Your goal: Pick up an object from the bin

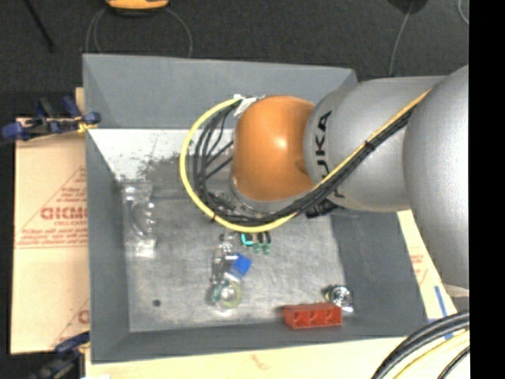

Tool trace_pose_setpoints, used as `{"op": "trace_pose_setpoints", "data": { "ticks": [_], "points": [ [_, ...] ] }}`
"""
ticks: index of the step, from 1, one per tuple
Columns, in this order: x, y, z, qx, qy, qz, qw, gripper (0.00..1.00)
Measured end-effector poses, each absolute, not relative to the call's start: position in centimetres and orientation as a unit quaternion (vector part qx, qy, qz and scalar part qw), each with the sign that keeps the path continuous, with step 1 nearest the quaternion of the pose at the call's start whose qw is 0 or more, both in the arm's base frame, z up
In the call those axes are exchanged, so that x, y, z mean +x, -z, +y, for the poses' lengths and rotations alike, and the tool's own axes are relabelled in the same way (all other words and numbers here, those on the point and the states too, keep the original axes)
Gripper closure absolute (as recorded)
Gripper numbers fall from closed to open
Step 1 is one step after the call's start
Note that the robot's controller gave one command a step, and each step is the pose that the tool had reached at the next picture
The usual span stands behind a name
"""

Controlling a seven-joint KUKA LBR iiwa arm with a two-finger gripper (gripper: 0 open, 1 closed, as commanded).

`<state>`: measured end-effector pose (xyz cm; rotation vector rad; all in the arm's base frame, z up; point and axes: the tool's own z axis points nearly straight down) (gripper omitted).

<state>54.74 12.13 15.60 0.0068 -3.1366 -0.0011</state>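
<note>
Grey arm [379, 184] lettered KUKA, orange wrist cover [272, 152], red brick [313, 316] in bin [237, 93]

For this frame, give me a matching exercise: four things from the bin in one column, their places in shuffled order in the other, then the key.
Things
1. red block
2. clear plastic cup
3. shiny silver ball
4. small blue piece

Places
A. middle of the floor, just below the arm's orange cover
B. left part of the bin
C. lower right, lying along the view's bottom wall
D. lower right, just above the block's right end

Pairs: 1-C, 2-B, 3-D, 4-A.
</note>
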Motion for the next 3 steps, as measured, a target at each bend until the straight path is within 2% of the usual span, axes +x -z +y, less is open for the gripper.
{"op": "trace_pose_setpoints", "data": {
  "ticks": [1,2,3],
  "points": [
    [50.8,-8.0,5.5,0.108,-0.001,-0.994,0.001,0.00],
    [50.9,-8.2,5.7,0.107,0.000,-0.994,-0.002,1.00],
    [51.1,-22.0,5.9,0.121,0.000,-0.993,-0.006,1.00]
  ]
}}
